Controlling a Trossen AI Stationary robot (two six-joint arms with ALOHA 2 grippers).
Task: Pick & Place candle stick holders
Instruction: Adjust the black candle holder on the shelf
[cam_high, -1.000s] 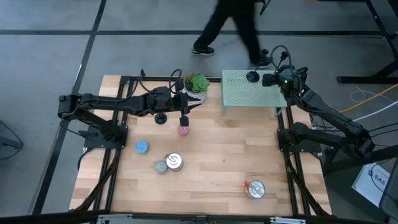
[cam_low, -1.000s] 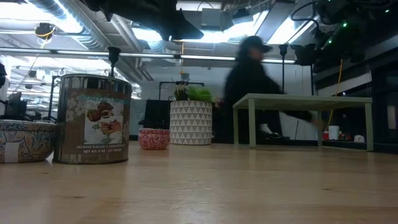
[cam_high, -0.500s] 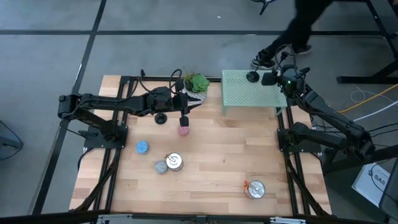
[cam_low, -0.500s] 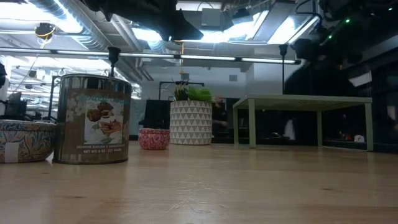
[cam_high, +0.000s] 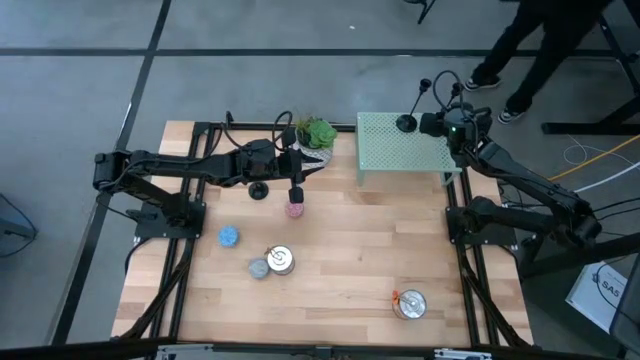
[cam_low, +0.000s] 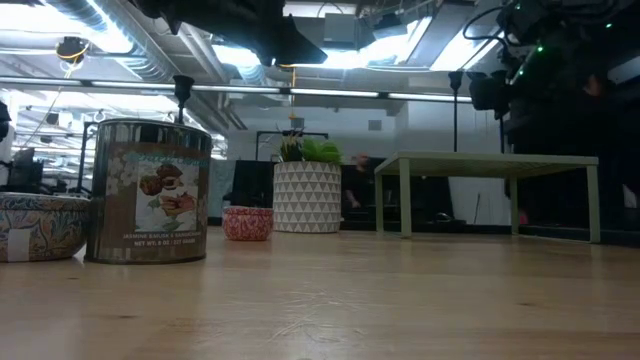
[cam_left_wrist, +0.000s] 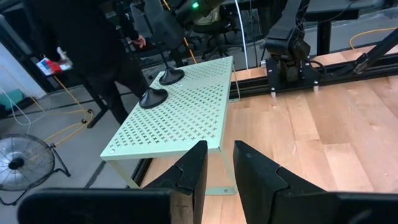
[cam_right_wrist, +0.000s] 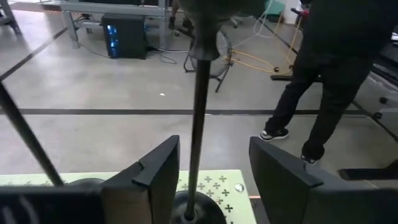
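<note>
The right end effector (cam_high: 432, 124) hovers over the far right corner of the table, above the pale green perforated shelf (cam_high: 400, 155), its two dark fingers (cam_right_wrist: 149, 177) standing apart on either side of the thin upright stem of a candle stick holder (cam_right_wrist: 198, 124) without touching it; that holder's round base (cam_high: 406, 124) sits on the shelf's far edge. A second candle stick holder (cam_left_wrist: 153, 97) stands on the same shelf just beside the first. The right arm (cam_high: 530, 185) runs back from the shelf along the table's right edge, bent at the elbow and folding down to its base near the middle of that edge. The left end effector (cam_high: 297, 190) is near the far edge of the table, left of the shelf, pointing nearly level to the right with its fingers (cam_left_wrist: 189, 174) close together and only a narrow slot between them; whether they pinch anything cannot be told. Right under it sits a small pink candle (cam_high: 294, 210), and just to its left a third candle stick holder (cam_high: 259, 190) stands on the wood. The left arm (cam_high: 170, 168) stretches almost level from its base at the table's left edge toward a potted plant (cam_high: 316, 133) at the far edge. A person (cam_high: 545, 40) walks on the floor beyond the far right corner.
</note>
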